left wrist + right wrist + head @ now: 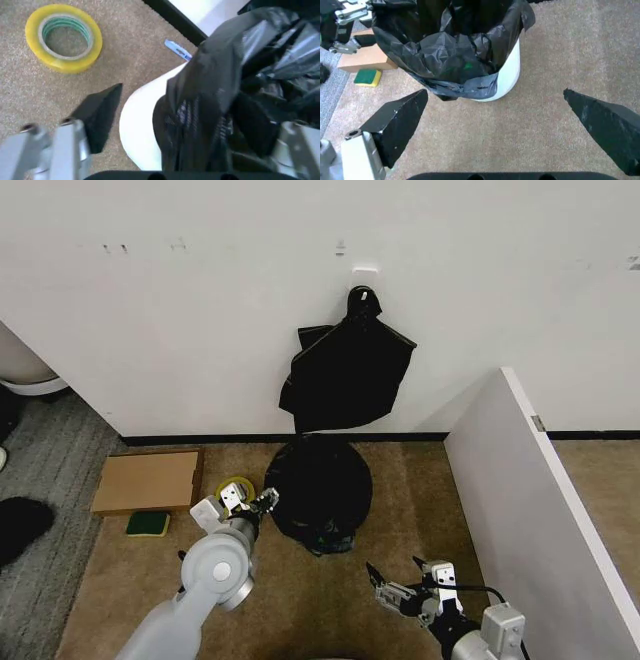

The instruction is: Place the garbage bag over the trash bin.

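Looking down, we see the trash bin (pixel 507 73) on the carpet floor (pixel 400 510) in the middle of the frame, with the garbage bag (pixel 318 485) draped over its top. Our left hand (pixel 250 502) sits at the bin's left edge, fingers spread around the bag's rim. Our right hand (pixel 400 592) hangs wide open at the lower right, holding nothing. A yellow tape roll (pixel 64 36) lies nearby.

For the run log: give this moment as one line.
garbage bag: draped over trash bin | left gripper: open at rim | right gripper: open, apart
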Controlling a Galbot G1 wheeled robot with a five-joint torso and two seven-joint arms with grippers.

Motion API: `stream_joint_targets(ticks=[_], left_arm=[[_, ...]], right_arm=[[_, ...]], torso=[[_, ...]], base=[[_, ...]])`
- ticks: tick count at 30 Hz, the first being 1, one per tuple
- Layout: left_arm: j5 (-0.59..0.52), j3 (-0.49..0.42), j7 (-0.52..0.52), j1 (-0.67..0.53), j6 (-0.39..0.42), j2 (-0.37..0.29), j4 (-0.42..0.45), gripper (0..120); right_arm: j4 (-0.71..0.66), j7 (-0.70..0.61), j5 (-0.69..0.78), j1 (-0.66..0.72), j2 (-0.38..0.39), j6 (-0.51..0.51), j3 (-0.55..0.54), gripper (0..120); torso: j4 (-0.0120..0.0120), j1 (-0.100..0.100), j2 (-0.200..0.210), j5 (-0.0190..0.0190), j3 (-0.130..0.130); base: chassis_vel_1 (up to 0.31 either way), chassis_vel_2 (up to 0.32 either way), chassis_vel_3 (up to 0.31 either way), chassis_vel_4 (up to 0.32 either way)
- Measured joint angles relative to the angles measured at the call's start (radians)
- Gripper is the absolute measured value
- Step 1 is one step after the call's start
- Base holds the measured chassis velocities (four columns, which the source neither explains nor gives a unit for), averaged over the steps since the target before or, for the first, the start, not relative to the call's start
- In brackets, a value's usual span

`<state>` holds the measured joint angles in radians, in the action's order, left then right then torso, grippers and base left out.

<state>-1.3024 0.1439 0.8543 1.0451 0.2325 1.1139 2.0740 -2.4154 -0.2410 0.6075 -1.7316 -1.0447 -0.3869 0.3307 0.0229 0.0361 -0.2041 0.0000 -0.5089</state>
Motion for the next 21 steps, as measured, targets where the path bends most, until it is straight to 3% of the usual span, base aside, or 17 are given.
stream_joint_targets(ticks=[5,16,21], left_arm=[[0.005,0.009,-0.001,0.025,0.002,-0.008,0.015,99],[0.124,0.009,-0.127,0.071,-0.024,-0.026,0.082,100],[0.385,0.011,-0.249,0.145,-0.083,-0.045,0.110,100]], right_arm=[[-0.005,0.000,0.000,0.004,0.003,-0.001,0.000,100],[-0.008,0.006,-0.011,0.004,-0.012,0.007,-0.011,100],[0.003,0.022,-0.067,0.007,-0.043,0.089,-0.017,100]], torso=[[0.0001,0.000,0.000,-0.0001,0.000],[0.0001,0.000,0.000,0.0001,0.000],[0.0002,0.000,0.000,-0.0003,0.000]], base=[[0.000,0.000,0.000,0.000],[0.000,0.000,0.000,0.000],[0.000,0.000,0.000,0.000]])
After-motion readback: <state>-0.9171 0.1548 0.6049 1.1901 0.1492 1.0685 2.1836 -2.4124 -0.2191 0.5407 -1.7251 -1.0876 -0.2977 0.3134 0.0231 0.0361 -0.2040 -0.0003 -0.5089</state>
